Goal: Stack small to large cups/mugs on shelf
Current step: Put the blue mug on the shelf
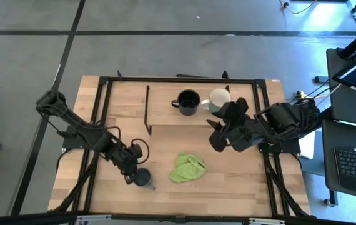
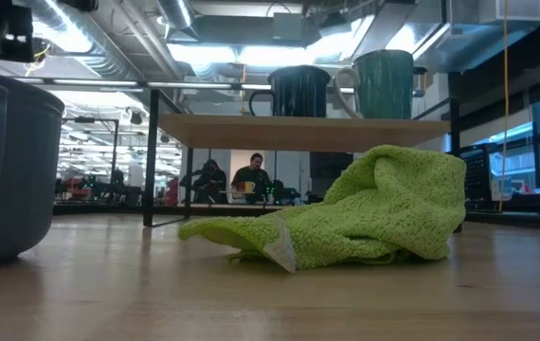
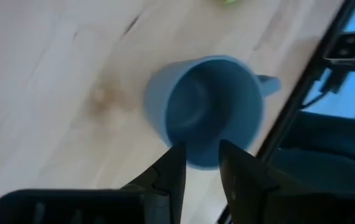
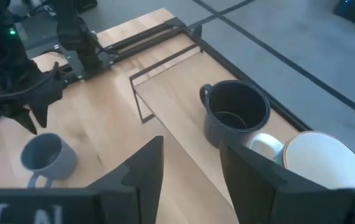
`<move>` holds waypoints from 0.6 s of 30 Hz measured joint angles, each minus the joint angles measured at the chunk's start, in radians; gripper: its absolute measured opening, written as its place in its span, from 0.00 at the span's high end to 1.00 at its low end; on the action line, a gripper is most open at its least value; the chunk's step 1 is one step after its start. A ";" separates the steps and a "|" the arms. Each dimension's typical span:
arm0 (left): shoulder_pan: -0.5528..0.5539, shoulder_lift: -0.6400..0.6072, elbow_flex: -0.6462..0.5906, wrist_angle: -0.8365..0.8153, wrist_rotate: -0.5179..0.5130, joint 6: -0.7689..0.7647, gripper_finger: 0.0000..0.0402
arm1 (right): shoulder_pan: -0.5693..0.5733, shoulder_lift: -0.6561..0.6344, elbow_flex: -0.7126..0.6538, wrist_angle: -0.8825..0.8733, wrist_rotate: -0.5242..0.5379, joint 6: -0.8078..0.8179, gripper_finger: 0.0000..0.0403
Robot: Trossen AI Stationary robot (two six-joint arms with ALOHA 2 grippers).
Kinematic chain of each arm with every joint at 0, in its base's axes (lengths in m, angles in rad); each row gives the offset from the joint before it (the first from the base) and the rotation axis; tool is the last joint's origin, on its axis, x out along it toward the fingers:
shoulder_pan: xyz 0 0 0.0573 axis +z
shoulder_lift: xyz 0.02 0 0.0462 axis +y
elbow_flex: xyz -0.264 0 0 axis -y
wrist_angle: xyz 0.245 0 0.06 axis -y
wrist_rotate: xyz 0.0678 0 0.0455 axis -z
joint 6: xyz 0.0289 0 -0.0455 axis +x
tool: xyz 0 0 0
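The small grey-blue mug (image 1: 143,178) stands upright on the tabletop near the near edge, its handle (image 3: 268,81) on the side away from my left gripper. My left gripper (image 1: 130,176) is open and slants down at the mug's rim (image 3: 199,163), a fingertip on each side of the near wall. The black mug (image 1: 187,102) and the cream-white mug (image 1: 217,99) stand side by side on the shelf (image 1: 165,112). My right gripper (image 4: 190,149) is open and hovers over the table just in front of the cream-white mug (image 4: 321,163). My left gripper has its two fingertips (image 3: 177,155) at the near rim (image 3: 199,163) of the grey-blue mug, coming slanting from above on the side opposite the handle. I cannot tell whether they touch the wall. The mug stands on the table.
A crumpled lime-green cloth (image 1: 186,167) lies on the table between the small mug and my right arm. The shelf's black rod frame (image 1: 147,109) stands at its left end. A black frame runs round the tabletop (image 1: 253,187). People sit in the room beyond (image 2: 251,178).
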 joint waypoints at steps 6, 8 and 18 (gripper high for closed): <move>-0.053 0.038 0.000 -0.030 -0.008 -0.067 0.76 | 0.031 0.000 0.000 -0.013 0.058 0.022 0.60; -0.065 0.060 0.000 -0.018 -0.013 -0.084 0.75 | 0.043 0.000 0.000 -0.017 0.076 0.028 0.60; -0.079 0.144 0.000 0.002 -0.056 -0.100 0.74 | 0.085 0.000 0.000 -0.019 0.138 0.063 0.60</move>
